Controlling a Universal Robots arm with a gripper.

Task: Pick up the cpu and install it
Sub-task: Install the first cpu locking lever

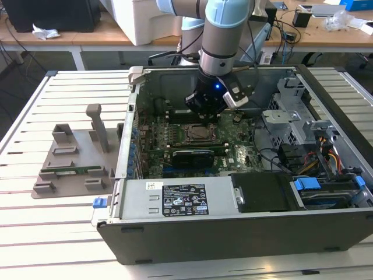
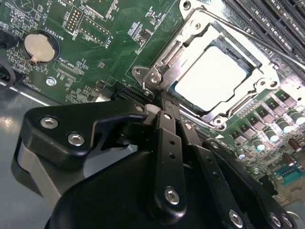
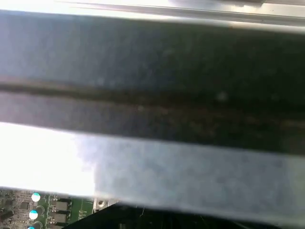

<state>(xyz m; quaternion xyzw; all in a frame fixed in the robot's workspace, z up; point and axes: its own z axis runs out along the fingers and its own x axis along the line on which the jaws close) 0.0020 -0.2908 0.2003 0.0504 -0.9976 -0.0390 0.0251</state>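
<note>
In the second wrist view, the gripper (image 2: 164,112) was seen with its fingers drawn together, holding nothing. The cpu (image 2: 214,76) lay seated flat in the motherboard socket (image 2: 162,64), just beyond the fingertips.

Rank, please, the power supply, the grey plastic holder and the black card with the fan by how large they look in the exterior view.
1. Power supply, at the front of the case.
2. Grey plastic holder outside the case; close to the power supply in size, so these two are hard to separate.
3. Black card with the fan, clearly smallest, though it lies farther back.
</note>
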